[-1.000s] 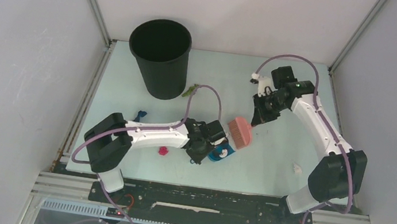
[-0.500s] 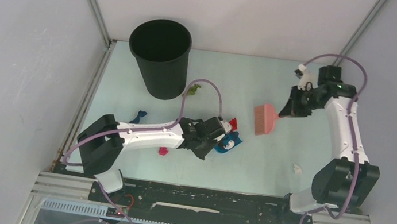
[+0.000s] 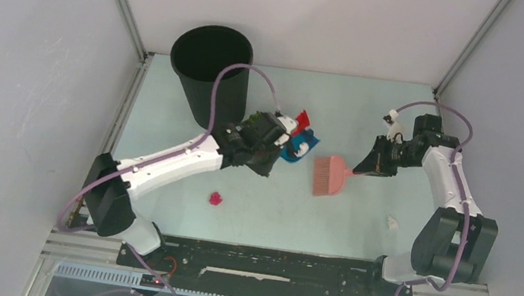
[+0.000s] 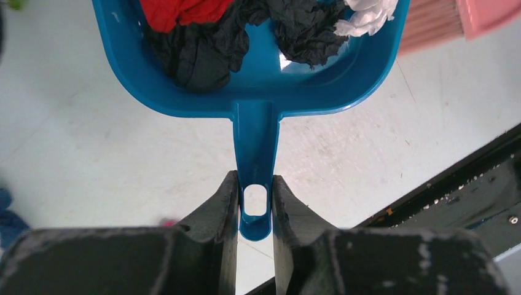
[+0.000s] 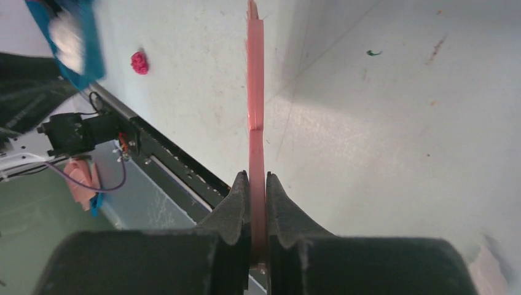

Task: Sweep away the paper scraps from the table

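The left gripper [image 4: 255, 203] clamps the handle of the blue dustpan [image 4: 255, 101], which holds paper scraps [image 4: 184, 52]; at its three o'clock, the right gripper [image 5: 258, 184] pinches the pink hand brush [image 5: 255, 92].

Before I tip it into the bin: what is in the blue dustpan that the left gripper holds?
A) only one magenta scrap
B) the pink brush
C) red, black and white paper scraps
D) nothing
C: the left wrist view shows red, black and white paper scraps lying in the dustpan, whose handle the left gripper pinches; the magenta scrap lies on the table.
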`<state>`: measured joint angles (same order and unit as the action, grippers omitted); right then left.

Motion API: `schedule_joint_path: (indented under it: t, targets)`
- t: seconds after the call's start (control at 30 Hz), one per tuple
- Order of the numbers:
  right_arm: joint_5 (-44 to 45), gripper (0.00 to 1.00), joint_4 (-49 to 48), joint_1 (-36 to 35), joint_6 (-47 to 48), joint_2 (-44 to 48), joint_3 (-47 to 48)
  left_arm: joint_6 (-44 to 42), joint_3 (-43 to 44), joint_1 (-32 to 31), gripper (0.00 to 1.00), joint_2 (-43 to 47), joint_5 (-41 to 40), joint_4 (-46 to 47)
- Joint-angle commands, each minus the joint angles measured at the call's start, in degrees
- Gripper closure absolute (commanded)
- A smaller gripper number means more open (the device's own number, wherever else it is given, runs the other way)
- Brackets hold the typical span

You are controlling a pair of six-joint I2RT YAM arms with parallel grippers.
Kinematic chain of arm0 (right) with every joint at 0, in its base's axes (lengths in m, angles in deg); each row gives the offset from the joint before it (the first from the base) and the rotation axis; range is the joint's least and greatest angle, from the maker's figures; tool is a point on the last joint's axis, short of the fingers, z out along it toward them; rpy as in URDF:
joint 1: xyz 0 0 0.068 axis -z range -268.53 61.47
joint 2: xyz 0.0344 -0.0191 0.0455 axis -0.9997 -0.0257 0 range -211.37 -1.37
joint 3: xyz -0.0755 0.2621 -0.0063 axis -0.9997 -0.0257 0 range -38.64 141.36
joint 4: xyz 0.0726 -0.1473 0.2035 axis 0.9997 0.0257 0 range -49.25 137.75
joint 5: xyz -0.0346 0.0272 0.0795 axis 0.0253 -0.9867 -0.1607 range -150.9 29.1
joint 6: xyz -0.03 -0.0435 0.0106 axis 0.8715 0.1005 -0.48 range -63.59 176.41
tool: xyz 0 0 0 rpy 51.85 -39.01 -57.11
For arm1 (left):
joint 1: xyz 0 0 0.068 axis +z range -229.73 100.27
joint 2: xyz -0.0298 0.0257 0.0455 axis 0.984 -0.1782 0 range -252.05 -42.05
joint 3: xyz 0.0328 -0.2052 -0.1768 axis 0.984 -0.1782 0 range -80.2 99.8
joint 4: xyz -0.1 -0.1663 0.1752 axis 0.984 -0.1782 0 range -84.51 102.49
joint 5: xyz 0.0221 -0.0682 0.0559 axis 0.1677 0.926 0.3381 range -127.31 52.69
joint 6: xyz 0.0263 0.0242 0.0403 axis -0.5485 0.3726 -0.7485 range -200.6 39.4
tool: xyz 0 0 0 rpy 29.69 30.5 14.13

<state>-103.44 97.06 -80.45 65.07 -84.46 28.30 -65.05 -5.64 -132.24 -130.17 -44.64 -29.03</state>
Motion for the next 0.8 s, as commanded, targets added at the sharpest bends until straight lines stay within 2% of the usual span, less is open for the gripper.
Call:
schedule_joint_path:
  t: [0.0,0.37,0.77]
  targets:
    - [-7.1,1.0,-3.2,0.2,1.0,-1.8,-1.6,0.3,4.6,4.8,1.0,5.1,-0.7,-4.5]
    - [-6.4,1.0,-2.9,-1.6,3.1,-2.8,-3.6,-1.3,14.3,16.6,1.0,8.8,1.1,-10.0]
    - [-5.1,1.0,-2.7,-3.9,3.9,-3.1,-3.6,1.9,26.1,26.6,1.0,6.1,12.1,-9.1]
